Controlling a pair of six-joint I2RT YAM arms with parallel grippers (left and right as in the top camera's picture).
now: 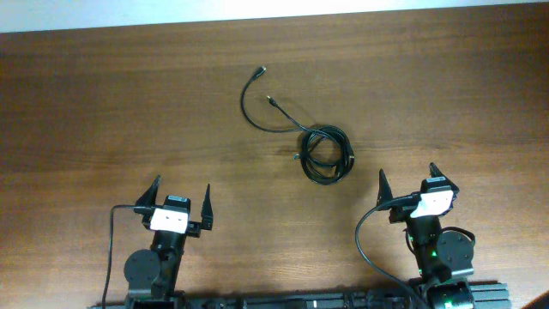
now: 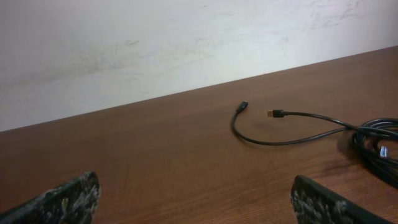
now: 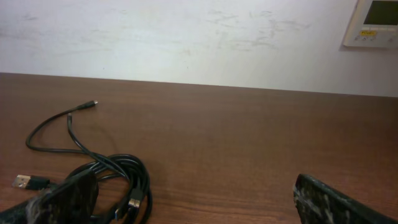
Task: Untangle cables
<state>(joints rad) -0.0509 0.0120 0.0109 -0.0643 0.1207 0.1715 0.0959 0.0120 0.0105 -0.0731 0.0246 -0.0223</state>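
The cables (image 1: 324, 153) lie tangled in a black coil on the wooden table, right of centre, with two loose ends running up-left to small plugs (image 1: 262, 70). In the left wrist view the cables (image 2: 311, 127) sit far right. In the right wrist view the coil (image 3: 118, 171) lies at lower left, with metallic plugs showing. My left gripper (image 1: 180, 200) is open and empty near the front left. My right gripper (image 1: 407, 182) is open and empty, just front-right of the coil. Its left finger overlaps the coil in the right wrist view.
The brown wooden table (image 1: 103, 112) spans the whole view. A white wall (image 3: 186, 37) stands beyond its far edge, with a pale wall panel (image 3: 372, 22) at upper right. Thick black arm wires hang by both arm bases.
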